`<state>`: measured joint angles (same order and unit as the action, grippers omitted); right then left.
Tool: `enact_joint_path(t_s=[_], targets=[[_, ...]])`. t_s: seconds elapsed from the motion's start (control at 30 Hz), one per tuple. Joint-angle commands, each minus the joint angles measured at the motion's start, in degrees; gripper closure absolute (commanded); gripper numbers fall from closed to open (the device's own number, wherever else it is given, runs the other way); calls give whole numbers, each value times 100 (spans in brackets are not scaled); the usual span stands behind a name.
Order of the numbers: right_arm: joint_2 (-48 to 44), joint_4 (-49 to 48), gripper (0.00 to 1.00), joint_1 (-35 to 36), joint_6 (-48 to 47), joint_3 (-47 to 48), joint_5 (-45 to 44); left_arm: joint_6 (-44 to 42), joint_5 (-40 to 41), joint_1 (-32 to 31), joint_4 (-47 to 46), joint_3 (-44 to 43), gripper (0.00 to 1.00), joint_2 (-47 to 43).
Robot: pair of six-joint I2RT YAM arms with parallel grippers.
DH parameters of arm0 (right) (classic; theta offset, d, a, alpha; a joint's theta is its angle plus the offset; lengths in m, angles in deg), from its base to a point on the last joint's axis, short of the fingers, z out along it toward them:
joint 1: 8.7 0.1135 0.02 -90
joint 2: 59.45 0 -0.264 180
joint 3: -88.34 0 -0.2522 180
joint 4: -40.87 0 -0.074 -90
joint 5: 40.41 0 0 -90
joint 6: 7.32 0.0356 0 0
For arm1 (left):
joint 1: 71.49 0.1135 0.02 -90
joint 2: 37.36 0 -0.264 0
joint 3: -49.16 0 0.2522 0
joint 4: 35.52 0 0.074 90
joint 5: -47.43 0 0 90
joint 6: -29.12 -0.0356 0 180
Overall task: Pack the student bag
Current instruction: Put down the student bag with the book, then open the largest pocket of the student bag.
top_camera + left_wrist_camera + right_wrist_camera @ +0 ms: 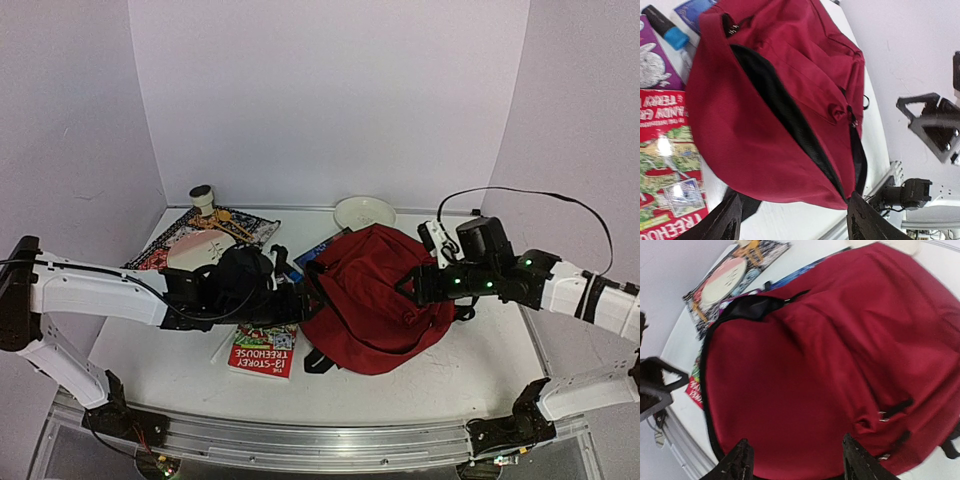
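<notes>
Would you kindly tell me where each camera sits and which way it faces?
Top external: above, behind the bases, looking down; left arm and right arm flank the dark-red fabric backpack.
Left wrist: on that arm, facing the backpack's open zipper; left claw below.
Right wrist: on that arm, over the backpack; right claw below.
All share the backpack.

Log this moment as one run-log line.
student bag: main zip open | left pincer: open, at bag's opening | right pincer: open, over bag | book: outside bag, on table beside it
</notes>
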<state>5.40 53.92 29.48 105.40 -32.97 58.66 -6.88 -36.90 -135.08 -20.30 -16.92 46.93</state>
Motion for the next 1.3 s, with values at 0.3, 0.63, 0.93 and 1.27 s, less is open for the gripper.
enact_joint_path(t_s=[0.3,0.63,0.93,1.27], targets=[[1613,-549,29,1312,132,1047,82,-346,18,395,161,-293,19,280],[2367,-548,30,1411,117,1242,-284,-377,-231,399,10,-510,18,785],[2229,-226,51,1409,86,1248,-811,-255,-285,400,-69,-255,19,998],[1895,62,53,1408,-15,1255,-1197,-222,-284,400,-120,-119,20,944]])
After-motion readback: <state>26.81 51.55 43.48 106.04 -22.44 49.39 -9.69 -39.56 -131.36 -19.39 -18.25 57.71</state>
